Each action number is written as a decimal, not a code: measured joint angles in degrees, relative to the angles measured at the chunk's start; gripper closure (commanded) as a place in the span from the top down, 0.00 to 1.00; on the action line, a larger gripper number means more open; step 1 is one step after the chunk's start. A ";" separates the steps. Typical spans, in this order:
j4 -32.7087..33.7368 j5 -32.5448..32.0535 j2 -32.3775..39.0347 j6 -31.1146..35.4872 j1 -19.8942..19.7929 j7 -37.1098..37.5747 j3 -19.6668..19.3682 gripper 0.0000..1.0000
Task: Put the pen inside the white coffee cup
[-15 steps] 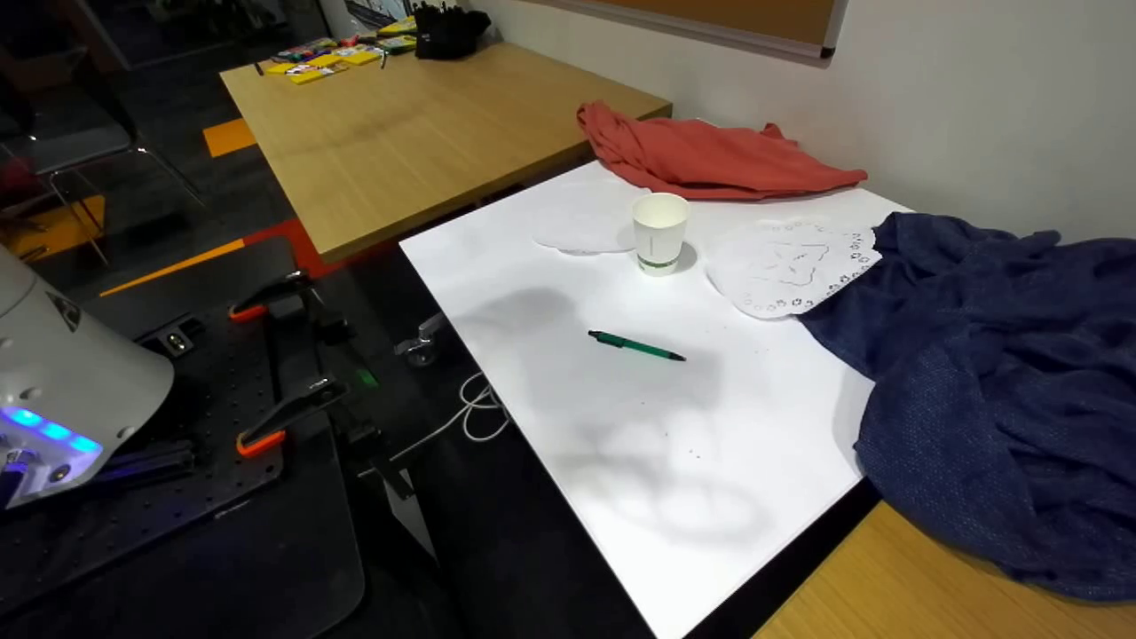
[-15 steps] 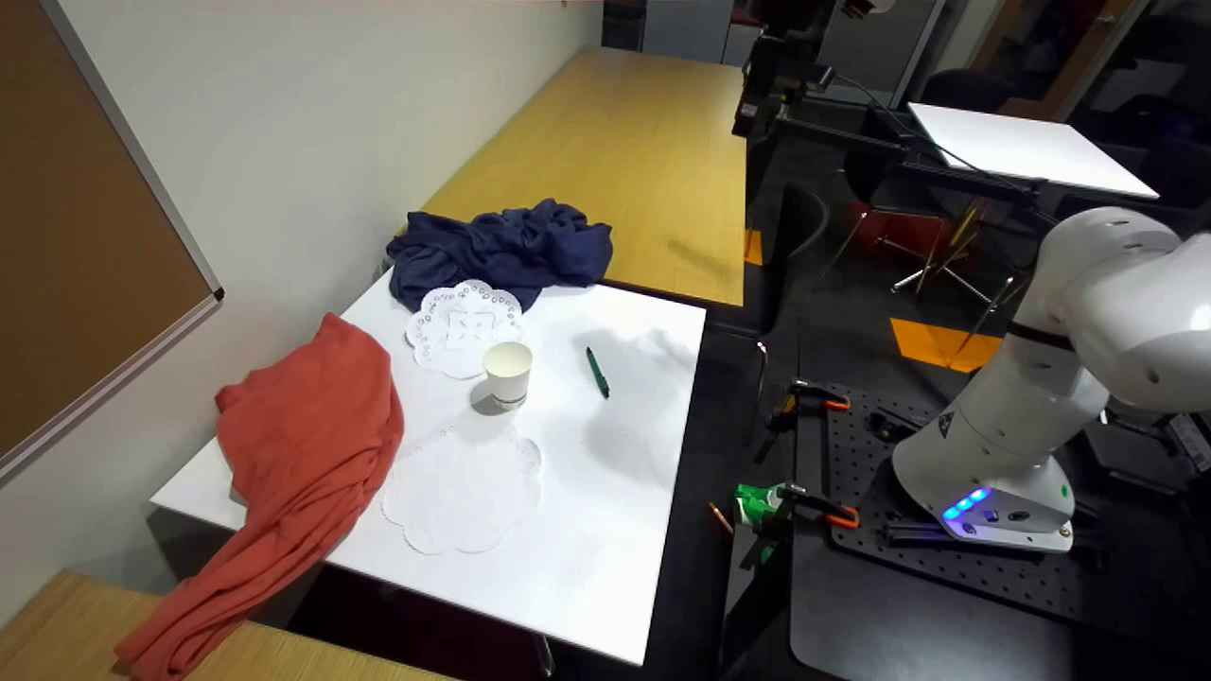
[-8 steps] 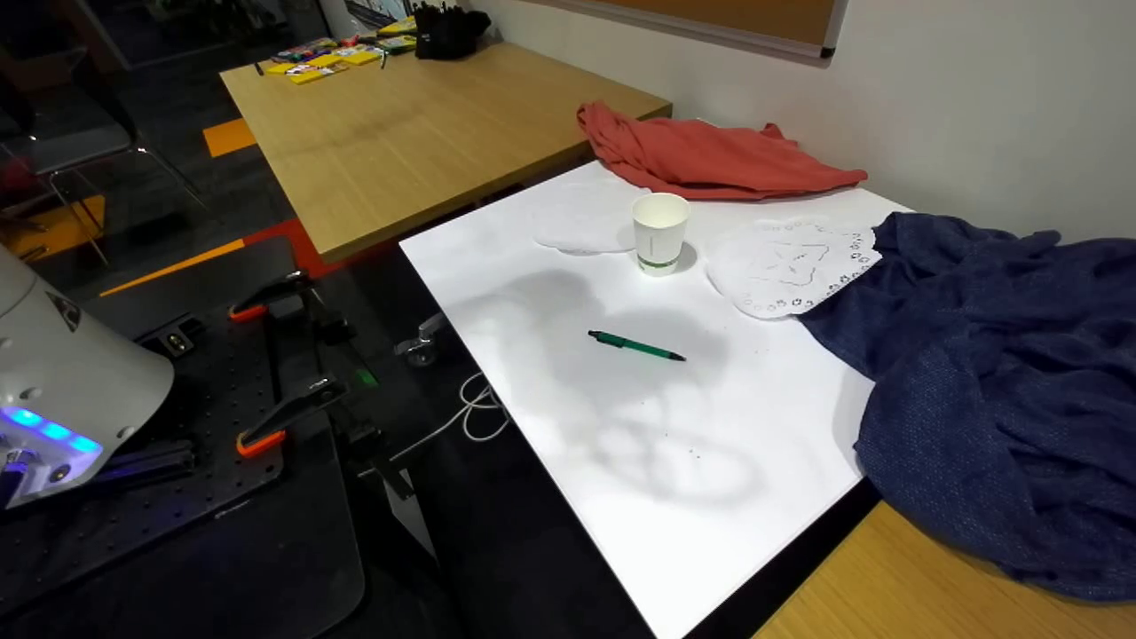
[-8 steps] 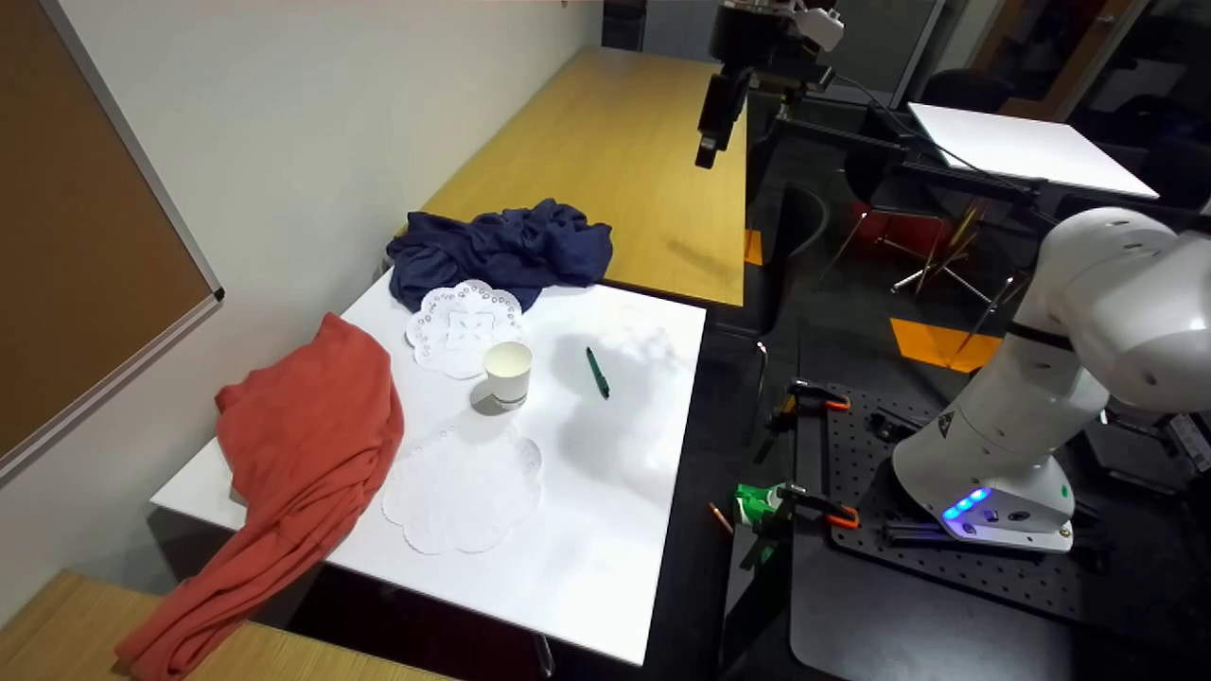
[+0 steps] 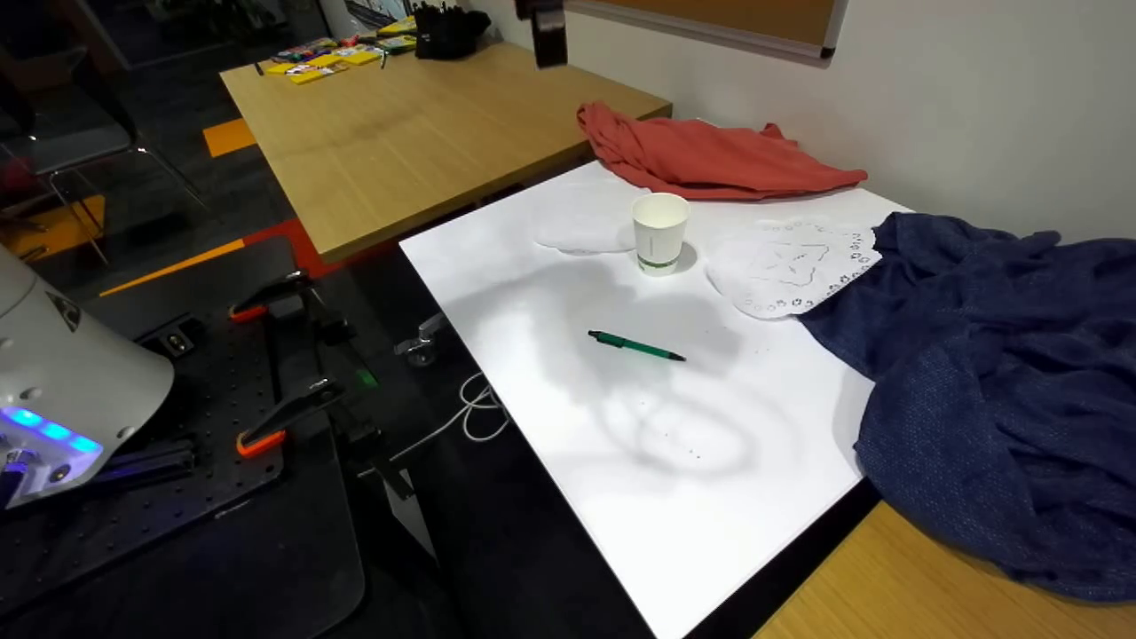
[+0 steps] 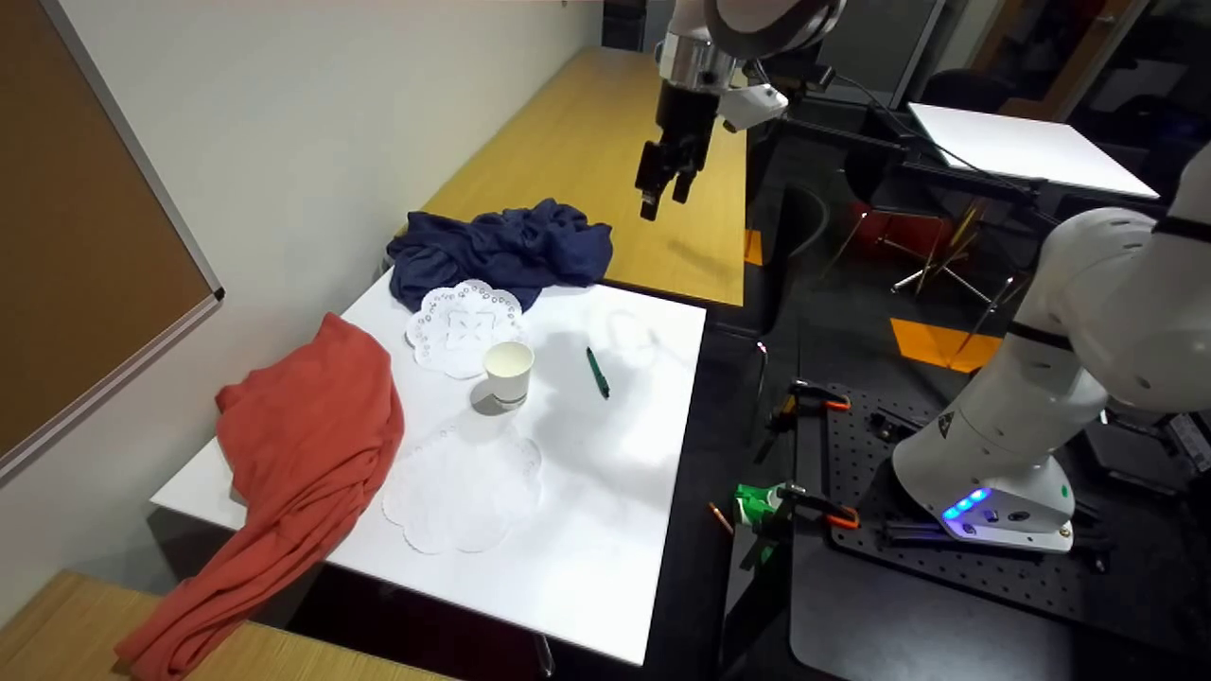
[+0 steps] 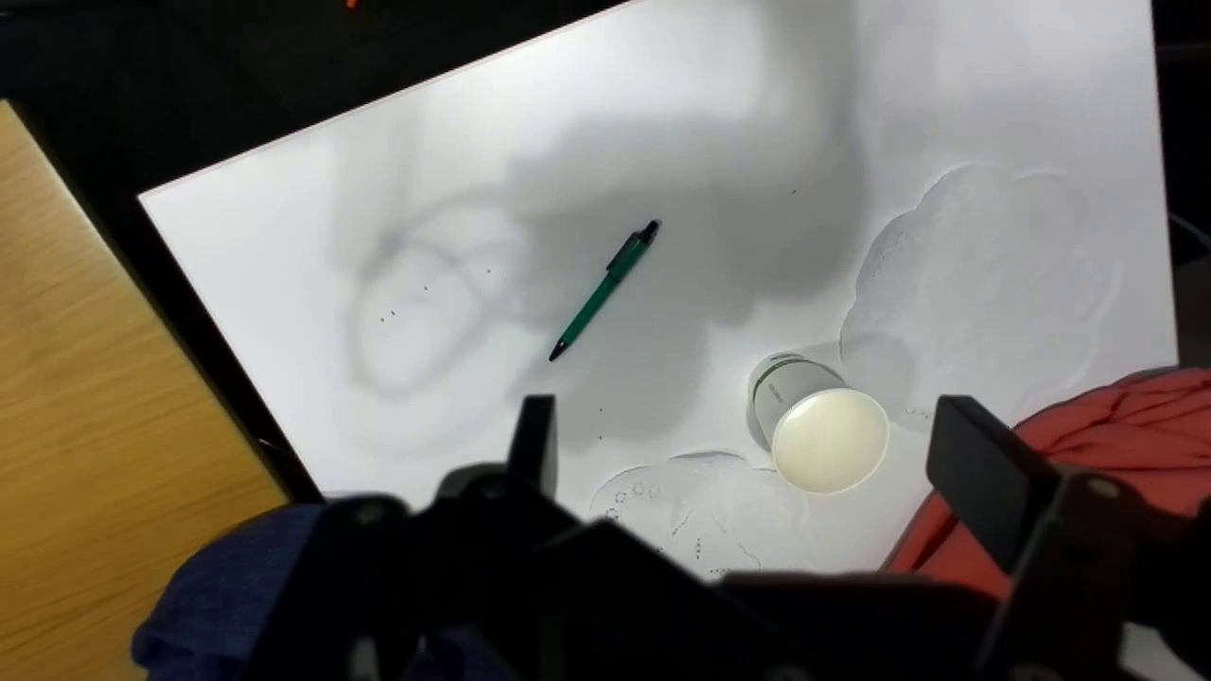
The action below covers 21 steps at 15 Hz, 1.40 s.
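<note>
The dark green pen [image 5: 637, 345] lies flat on the white table; it also shows in an exterior view [image 6: 597, 373] and the wrist view [image 7: 605, 290]. The white coffee cup [image 5: 659, 234] stands upright beside it, mouth up; it shows too in an exterior view [image 6: 508, 375] and the wrist view [image 7: 831, 441]. My gripper [image 6: 665, 202] is open with nothing between its fingers, high above the table. In the wrist view my gripper [image 7: 745, 409] has its jaws wide apart, with the cup far below between them. A fingertip [image 5: 549, 40] shows at the top of an exterior view.
Two white paper doilies [image 6: 464, 487] [image 6: 466, 326] lie near the cup. A red cloth [image 6: 307, 445] and a dark blue cloth [image 6: 501, 248] lie on the table's sides. Wooden tables [image 5: 426, 124] adjoin the white table [image 6: 605, 567]. A wall with a board [image 6: 85, 246] stands behind.
My arm has come into view and lowered toward the white table; the gripper now shows clearly in an exterior view. Its shadow has shifted across the table. Pen and cup have not moved.
</note>
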 measured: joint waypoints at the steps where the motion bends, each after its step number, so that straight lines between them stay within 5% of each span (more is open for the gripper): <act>1: 0.02 0.75 1.97 1.57 -0.16 0.84 0.16 1.00; 9: 1.80 9.28 17.72 14.08 -0.88 6.00 1.74 1.00; 16: 5.63 8.70 30.64 25.42 -0.67 17.57 2.40 1.00; 21: 9.88 8.90 38.53 27.21 -0.57 22.16 2.50 1.00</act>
